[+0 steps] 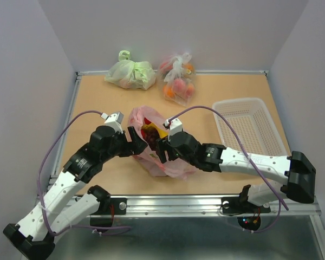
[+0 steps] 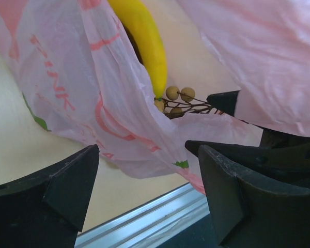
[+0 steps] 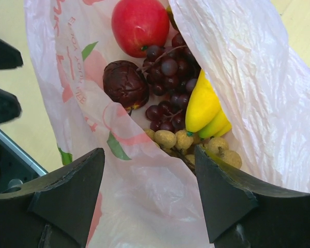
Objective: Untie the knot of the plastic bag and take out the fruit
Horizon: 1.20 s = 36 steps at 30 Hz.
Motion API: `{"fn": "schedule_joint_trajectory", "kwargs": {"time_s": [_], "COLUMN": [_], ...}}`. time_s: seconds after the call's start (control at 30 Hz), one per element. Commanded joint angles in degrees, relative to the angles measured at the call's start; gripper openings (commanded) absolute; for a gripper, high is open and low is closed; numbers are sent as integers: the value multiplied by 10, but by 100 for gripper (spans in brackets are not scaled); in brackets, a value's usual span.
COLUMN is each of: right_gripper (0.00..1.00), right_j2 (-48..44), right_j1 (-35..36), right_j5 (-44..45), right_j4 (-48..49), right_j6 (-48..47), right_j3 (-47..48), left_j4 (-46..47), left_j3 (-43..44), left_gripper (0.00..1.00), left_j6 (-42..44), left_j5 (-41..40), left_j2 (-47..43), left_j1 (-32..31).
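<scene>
Top: I see plastic bag (image 1: 174,167) centre of table (image 1: 97,97), near front edge, mouth gaping, between left gripper (image 1: 134,142) and right gripper (image 1: 162,149).
Left wrist: jaws wide, gripping nothing; pink film ahead, banana (image 2: 144,41) showing.
Right wrist: jaws wide over red fruit (image 3: 139,23), purple grapes (image 3: 168,77).

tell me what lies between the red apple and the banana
A dark purple grape bunch lies between the red apple and the banana inside the pink bag, seen in the right wrist view.

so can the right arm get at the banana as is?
Probably yes: the bag mouth gapes, the banana lies bare beside the grapes, and the jaws stand open at the mouth.
</scene>
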Motion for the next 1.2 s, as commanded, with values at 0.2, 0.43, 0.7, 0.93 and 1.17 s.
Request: {"fn": "schedule_joint_trajectory", "kwargs": {"time_s": [0.2,0.43,0.7,0.93,1.17], "right_gripper": [76,78,78,77,58], "right_j2": [-14,-38,-60,-74,-48], "right_j1": [1,-2,-15,-42,-52], "right_j5": [32,103,141,141,98], "right_j4": [-31,-90,-113,-115,-94], "right_j6": [-15,-10,34,84,97], "right_j3": [31,33,7,-37,-53], "left_j4": [96,98,141,148,150], "left_j3": [-21,-54,-67,-59,-56], "left_gripper": [84,39,1,0,0], "left_j6": [-95,-100,-74,-74,-74], "left_j5": [-109,-140,-92,-100,-99], "left_j2": [73,80,86,97,108], "left_j1": [-71,-118,-157,-186,-193]}}
